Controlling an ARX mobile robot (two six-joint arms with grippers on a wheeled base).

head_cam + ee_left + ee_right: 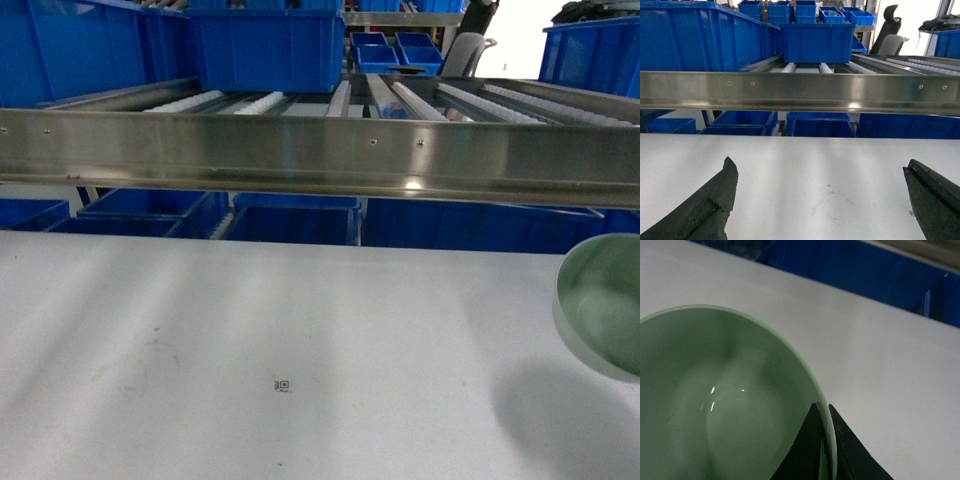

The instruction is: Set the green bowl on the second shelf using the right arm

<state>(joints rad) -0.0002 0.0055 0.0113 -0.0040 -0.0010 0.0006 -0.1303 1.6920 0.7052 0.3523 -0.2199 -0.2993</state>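
I pinched the green bowl (715, 405) by its rim with my right gripper (826, 450), tilted clear of the table (250, 330). My left gripper (820, 200) hung wide open, empty.

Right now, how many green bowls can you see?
1. The green bowl sits at the right edge of the head view, above the white table, its rim pinched by the right gripper. Others may be hidden.

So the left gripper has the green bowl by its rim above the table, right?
Not the left. The right wrist view shows the right gripper shut on the green bowl's rim, above the table. In the left wrist view the left gripper is open and empty.
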